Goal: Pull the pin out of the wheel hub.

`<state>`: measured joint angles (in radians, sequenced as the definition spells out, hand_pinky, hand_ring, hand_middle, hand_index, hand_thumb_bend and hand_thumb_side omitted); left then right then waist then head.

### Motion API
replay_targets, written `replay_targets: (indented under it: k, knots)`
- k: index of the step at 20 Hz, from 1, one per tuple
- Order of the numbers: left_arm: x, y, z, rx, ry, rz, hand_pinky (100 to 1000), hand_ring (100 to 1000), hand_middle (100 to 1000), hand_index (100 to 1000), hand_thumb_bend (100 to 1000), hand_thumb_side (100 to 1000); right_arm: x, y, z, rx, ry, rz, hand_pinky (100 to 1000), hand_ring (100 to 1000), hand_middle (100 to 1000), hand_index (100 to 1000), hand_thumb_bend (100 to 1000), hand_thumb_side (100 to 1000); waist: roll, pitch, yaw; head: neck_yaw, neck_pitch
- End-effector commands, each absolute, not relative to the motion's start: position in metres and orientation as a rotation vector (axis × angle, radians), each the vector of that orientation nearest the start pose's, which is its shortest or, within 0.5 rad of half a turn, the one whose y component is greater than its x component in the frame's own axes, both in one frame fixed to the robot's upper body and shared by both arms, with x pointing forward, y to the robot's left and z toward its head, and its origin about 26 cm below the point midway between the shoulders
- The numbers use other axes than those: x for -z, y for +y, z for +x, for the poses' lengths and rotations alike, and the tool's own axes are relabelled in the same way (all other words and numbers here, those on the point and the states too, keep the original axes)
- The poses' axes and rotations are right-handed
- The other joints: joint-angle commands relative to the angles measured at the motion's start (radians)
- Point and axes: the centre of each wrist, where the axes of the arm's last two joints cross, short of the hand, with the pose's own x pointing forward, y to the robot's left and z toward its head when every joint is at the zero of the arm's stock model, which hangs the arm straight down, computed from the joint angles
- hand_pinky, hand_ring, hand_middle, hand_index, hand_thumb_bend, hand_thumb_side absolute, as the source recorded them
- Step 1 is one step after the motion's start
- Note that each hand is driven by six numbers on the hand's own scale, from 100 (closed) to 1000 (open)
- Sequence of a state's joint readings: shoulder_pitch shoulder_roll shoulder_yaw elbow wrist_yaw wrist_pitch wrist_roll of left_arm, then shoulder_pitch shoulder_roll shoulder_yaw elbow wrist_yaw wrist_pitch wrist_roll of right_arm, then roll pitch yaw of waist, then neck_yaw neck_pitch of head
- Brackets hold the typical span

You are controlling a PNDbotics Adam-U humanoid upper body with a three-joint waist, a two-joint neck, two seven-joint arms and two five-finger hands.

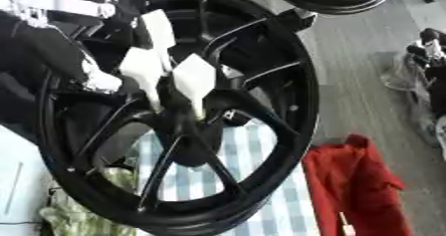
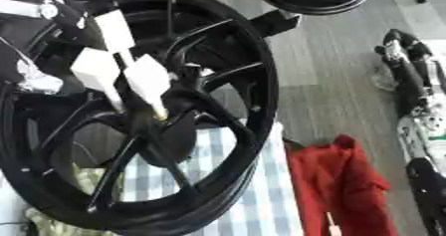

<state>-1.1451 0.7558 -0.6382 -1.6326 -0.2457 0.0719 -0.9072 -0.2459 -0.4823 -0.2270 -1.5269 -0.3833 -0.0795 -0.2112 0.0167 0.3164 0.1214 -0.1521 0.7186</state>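
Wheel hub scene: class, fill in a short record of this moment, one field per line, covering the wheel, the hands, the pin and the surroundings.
Wheel: black spoked wheel, lying flat, filling most of the view
Left hand: left hand, dark fingers over the left side of the wheel
Right hand: at the right edge of the view, away from the wheel
Pin: three white pins with block heads stand in the hub
Under the wheel: blue-and-white checked cloth
Beside it: red cloth on the right
Floor: grey floor

Black wheel hub (image 1: 187,130); white pins (image 1: 196,78); blue-white checked cloth (image 1: 261,180); red fabric (image 1: 357,190); grey floor (image 1: 357,80).
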Motion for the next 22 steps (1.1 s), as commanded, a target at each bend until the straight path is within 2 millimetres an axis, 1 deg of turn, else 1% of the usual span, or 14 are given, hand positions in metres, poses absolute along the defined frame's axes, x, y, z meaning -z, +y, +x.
replay_targets:
  k: [1,12,19,22]
  knots:
    - [-0.3485,0.1666,0.3639,2.165,-1.339,0.472,804,798,807,851,348,545,-0.1341,-0.4060,0.3274,0.242,-1.954,-0.352,944,789,858,809,146,463,-0.002,-0.016,-0.002,-0.002,-0.012]
    - [-0.3457,0.1668,0.3657,2.161,-1.330,0.464,799,781,787,853,345,553,-0.1339,-0.4059,0.3274,0.240,-1.951,-0.356,944,790,859,809,145,470,-0.003,-0.015,-0.003,-0.004,-0.013]
    - [-0.3437,0.1677,0.3667,2.159,-1.321,0.463,796,778,807,855,351,555,-0.1337,-0.4059,0.3275,0.238,-1.951,-0.361,944,790,859,808,142,471,-0.003,-0.013,-0.003,-0.004,-0.015]
    - [-0.3427,0.1677,0.3675,2.155,-1.317,0.462,793,763,774,854,342,553,-0.1337,-0.4056,0.3277,0.237,-1.950,-0.362,944,790,859,808,141,472,-0.004,-0.013,-0.004,-0.004,-0.015]
